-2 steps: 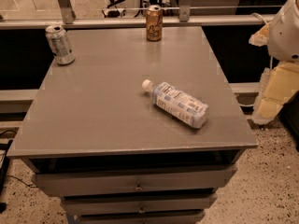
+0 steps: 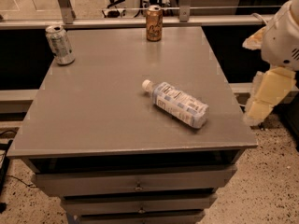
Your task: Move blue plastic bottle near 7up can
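Note:
The blue plastic bottle (image 2: 180, 104) lies on its side on the grey table (image 2: 103, 106), right of centre, with its white cap pointing to the far left. The 7up can (image 2: 60, 45) stands upright at the table's far left corner. My gripper (image 2: 256, 113), with pale yellowish fingers, hangs off the table's right edge, to the right of the bottle and apart from it. It holds nothing that I can see.
A brown-orange can (image 2: 154, 23) stands upright at the table's far edge, middle. A metal rail (image 2: 140, 9) runs behind the table. Drawers (image 2: 135, 183) sit below the tabletop. Speckled floor lies to the right.
My gripper has shifted slightly left toward the table's right edge. The bottle and both cans have not moved.

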`<action>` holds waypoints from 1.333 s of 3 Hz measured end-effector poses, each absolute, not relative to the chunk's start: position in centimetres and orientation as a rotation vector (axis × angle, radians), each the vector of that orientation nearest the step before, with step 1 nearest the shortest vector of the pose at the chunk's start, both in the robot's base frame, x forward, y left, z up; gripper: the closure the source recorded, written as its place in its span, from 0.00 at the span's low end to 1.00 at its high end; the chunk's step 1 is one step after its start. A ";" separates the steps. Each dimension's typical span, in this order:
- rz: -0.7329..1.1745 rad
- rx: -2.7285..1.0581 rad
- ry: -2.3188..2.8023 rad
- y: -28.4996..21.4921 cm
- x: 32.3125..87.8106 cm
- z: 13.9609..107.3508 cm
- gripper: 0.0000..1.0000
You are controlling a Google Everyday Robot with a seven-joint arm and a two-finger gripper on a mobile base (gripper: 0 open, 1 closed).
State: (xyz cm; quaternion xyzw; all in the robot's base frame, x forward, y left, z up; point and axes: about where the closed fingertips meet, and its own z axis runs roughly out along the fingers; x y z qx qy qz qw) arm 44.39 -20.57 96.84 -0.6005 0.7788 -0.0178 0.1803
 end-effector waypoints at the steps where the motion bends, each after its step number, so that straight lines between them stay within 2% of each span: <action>1: 0.004 -1.675 2.191 -19.3 45.1 95.3 0.00; 4: 0.208 -1.593 2.253 -11.0 47.8 90.4 0.00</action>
